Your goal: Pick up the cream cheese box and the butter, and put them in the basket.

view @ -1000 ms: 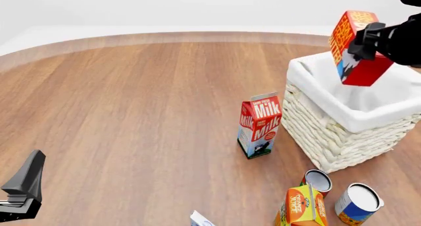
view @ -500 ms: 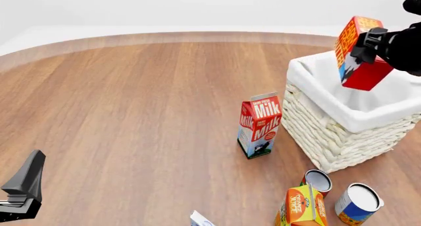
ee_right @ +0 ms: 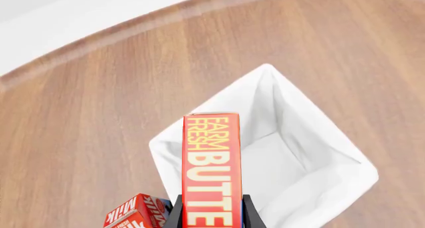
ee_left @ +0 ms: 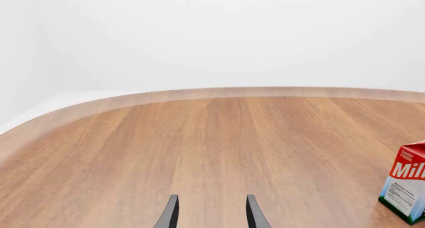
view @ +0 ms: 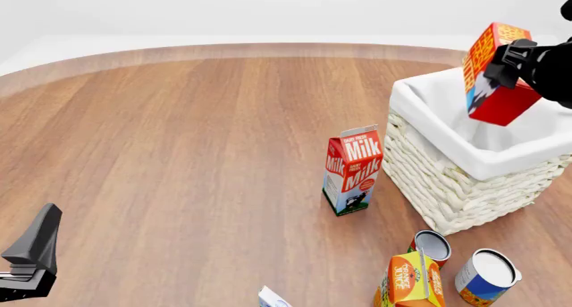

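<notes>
Between right fingers [ee_right: 249,214]: butter [ee_right: 211,168], apparently above basket [view: 465,186].

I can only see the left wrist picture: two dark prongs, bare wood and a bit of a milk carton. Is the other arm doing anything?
Observer: Yes. The right gripper is shut on the butter, held in the air above the basket.
Operator: Is anything in that basket?
Observer: The right wrist view looks straight in: only the white liner shows, though the butter hides part of the floor.
Operator: What else stands near my milk carton?
Observer: Nearer the arms than the milk carton are an orange juice carton and two cans.
</notes>
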Tool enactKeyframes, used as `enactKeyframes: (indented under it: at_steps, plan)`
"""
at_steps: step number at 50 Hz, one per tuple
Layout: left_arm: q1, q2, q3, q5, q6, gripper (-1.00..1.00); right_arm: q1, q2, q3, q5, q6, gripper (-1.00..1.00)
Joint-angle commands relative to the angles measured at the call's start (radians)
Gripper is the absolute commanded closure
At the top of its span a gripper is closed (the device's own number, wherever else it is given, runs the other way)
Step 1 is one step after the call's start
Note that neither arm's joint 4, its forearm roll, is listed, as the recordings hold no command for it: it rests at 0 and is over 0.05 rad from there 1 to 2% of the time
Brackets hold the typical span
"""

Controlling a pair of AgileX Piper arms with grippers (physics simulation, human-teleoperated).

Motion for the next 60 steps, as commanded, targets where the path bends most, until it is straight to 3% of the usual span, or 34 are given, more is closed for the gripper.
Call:
enactKeyframes:
  at_steps: [1,15,60]
  plan:
    - [0.0,0.0,0.0,0.0,0.0,-1.0,0.003,-0.021,0.032,-0.04,0.057,1.0]
    - [0.0,0.0,0.0,0.0,0.0,-1.0,0.004,0.001,0.063,-0.088,0.08,1.0]
    - [0.0,0.0,0.0,0.0,0.0,-1.0,-0.01,0.039,0.074,-0.13,0.066,1.0]
